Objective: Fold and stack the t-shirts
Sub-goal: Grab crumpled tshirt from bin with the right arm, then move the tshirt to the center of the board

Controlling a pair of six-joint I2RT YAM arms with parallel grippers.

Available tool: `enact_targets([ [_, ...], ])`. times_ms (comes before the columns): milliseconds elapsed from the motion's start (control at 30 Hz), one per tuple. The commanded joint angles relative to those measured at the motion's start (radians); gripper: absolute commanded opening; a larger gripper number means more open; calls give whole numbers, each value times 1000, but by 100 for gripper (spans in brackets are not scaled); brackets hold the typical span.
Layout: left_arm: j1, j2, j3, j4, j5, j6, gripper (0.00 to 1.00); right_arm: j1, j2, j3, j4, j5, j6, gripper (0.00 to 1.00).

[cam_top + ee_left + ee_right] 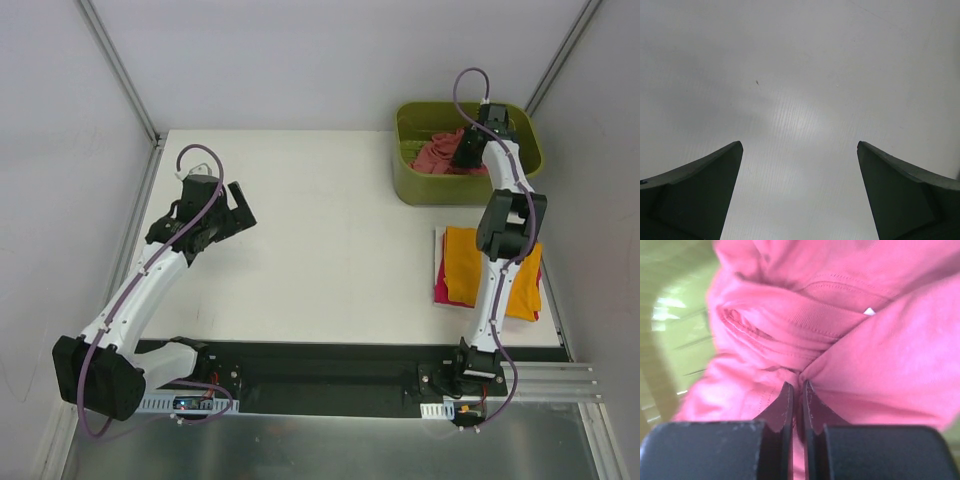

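A crumpled dusty-red t-shirt (435, 155) lies in the green tub (410, 185) at the back right. My right gripper (468, 150) reaches down into the tub. In the right wrist view it (797, 384) is shut on a pinched fold of this shirt (880, 355), which fills the view in pink. On the table's right side a folded orange t-shirt (465, 260) rests on a folded magenta-pink one (440, 288), partly hidden by the right arm. My left gripper (235, 215) hovers open over the left of the table, with only bare table between its fingers (800, 145).
The white table (330, 250) is bounded by walls on the left, back and right. The tub's green wall (670, 340) stands left of the gripped cloth. A black rail (330, 380) with both arm bases runs along the near edge.
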Motion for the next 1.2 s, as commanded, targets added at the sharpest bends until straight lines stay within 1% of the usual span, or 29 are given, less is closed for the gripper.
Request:
enact_targets([
  [0,11,-36,39,-9,3,21,99,12,-250,-9,118,-76,62,1],
  [133,11,-47,32,-9,23,18,99,13,-412,-66,219,-113,99,1],
  [233,11,-61,30,-10,37,19,99,15,-512,-87,261,-163,130,1],
  [300,11,-70,27,-9,44,25,99,18,-558,-89,264,-237,160,1],
  [367,11,-78,22,-9,54,25,99,29,-638,-126,298,-286,179,1],
  [400,11,-81,19,-9,55,22,99,49,-667,-144,313,-330,183,1],
  [467,11,-87,16,-9,61,22,99,76,-742,-169,335,-361,174,1],
  [567,11,-92,10,-10,64,21,99,150,-820,-164,333,-401,139,1],
  [700,11,-115,-24,-7,64,7,99,294,-892,-120,330,-424,114,1],
  [800,11,-128,-53,-4,63,-1,99,394,-926,-130,399,-493,168,1],
  [833,9,-130,-57,-4,64,1,99,418,-935,-141,472,-513,192,1],
  [867,11,-130,-60,-4,66,2,99,465,-937,-149,505,-545,244,1],
  [933,11,-132,-73,-4,69,-4,99,515,-926,-157,557,-570,275,1],
  [967,11,-136,-77,-4,69,-10,99,568,-920,-152,559,-590,279,1],
  [1067,11,-148,-97,-6,64,-27,99,659,-899,-166,591,-599,266,2],
  [1100,11,-154,-113,-7,60,-33,99,673,-896,-176,591,-598,260,3],
  [1167,11,-185,-133,-13,41,-43,99,699,-897,-250,606,-582,257,3],
])
